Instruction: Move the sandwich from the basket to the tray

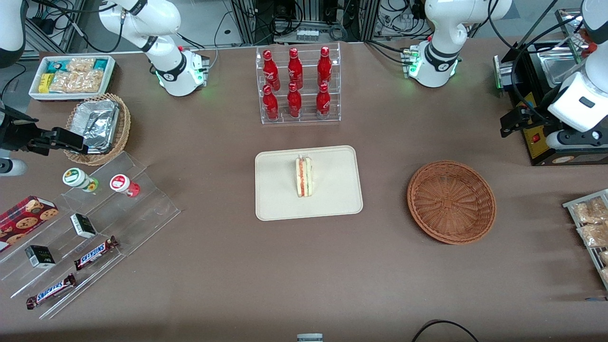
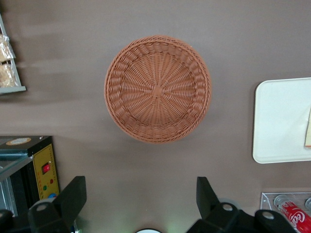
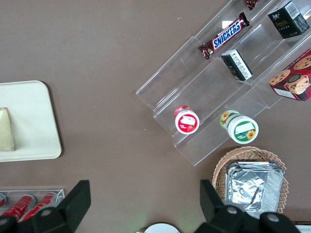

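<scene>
On the tray lies the sandwich; gripper jaws spread, seemingly above the basket.

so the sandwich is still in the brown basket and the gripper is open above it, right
Not quite. The front view shows the sandwich standing on the tray; the basket is empty. The gripper does hover above the basket, jaws open, in the left wrist view.

Sandwich: pale bread, pink and apparently green filling stripes. Tray: plain cream-beige. Basket: reddish-brown weave. Gripper above the table near the basket: black fingers, spread apart.
</scene>
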